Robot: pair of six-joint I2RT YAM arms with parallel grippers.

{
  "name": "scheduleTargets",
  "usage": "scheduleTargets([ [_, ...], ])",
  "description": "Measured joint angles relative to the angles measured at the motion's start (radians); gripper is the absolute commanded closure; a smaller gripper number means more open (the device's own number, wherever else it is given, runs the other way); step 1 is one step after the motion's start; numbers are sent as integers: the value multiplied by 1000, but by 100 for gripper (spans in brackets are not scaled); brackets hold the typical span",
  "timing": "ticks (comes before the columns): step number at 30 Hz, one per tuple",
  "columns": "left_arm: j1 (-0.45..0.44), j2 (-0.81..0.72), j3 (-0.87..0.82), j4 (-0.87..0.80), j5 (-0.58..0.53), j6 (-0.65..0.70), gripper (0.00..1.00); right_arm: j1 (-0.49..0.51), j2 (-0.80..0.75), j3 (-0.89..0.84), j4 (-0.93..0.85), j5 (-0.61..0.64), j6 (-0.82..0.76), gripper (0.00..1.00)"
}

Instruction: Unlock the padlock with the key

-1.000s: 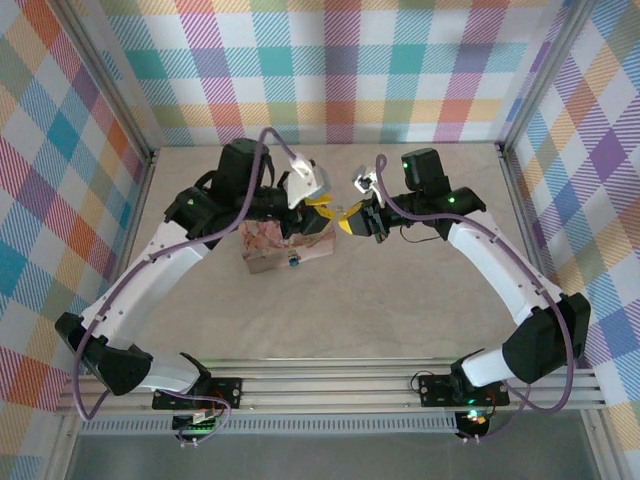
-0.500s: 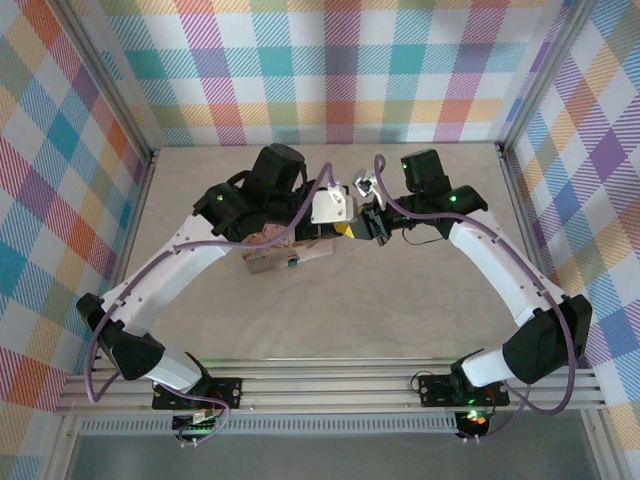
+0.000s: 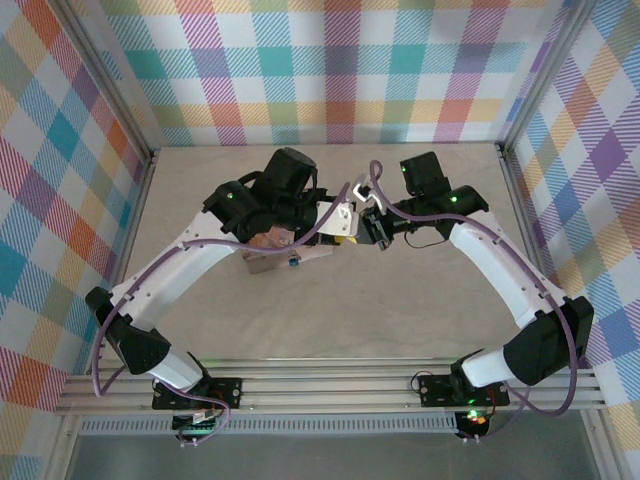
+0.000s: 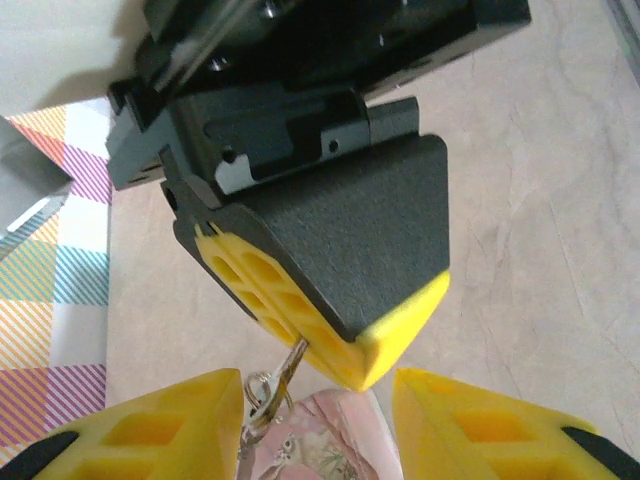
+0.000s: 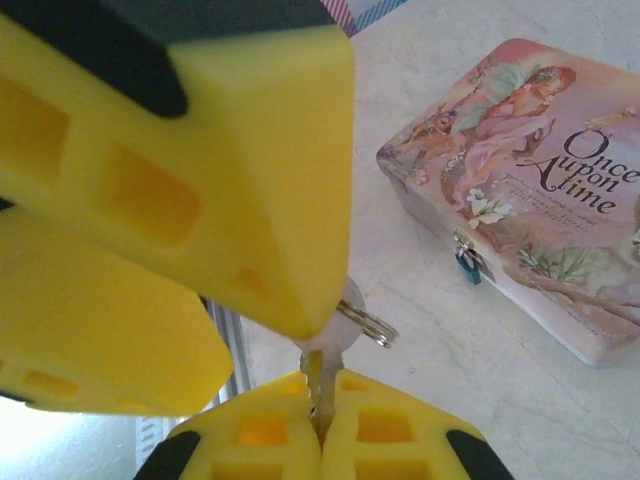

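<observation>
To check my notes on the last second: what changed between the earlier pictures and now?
The left end effector swung right, up to the right end effector, and is open close to the key. Nothing was taken or released. The right end effector keeps the key; pink tin and padlock stayed put.

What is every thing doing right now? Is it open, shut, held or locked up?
right gripper, shut on the key
left gripper, open, fingers apart near the key
key, pinched between the right gripper's pads, not in the padlock
padlock, hanging on the tin's clasp
tin, lid shut
</observation>
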Motion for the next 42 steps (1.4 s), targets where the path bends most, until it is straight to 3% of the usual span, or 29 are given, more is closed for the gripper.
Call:
scheduleTargets([
  [8, 0, 24, 19, -22, 0, 23, 68, 11, 0, 0, -31, 13, -25, 100],
  [12, -3, 27, 19, -25, -6, 35, 83, 27, 0, 0, -45, 27, -42, 100],
  [15, -9, 27, 18, -34, -16, 39, 100, 32, 0, 0, -53, 39, -50, 100],
  [16, -11, 27, 18, -42, -19, 43, 100, 31, 0, 0, -54, 43, -50, 100],
  [21, -17, 25, 11, -24, -38, -27, 100, 34, -36, -29, 1, 93, -29, 64],
  [23, -17, 12, -23, 10, -46, -84, 100, 34, -92, -84, 63, 137, 0, 51],
  [30, 26, -72, -185, 165, -26, -431, 100, 34, -264, -185, 235, 369, 169, 39],
  [33, 95, -107, -244, 265, 21, -635, 100, 26, -274, -162, 257, 424, 275, 50],
  [36, 149, -130, -303, 350, 92, -798, 100, -2, -225, -84, 256, 400, 385, 58],
  [42, 210, -133, -351, 472, 256, -1091, 100, -38, -138, -44, 353, 276, 601, 56],
])
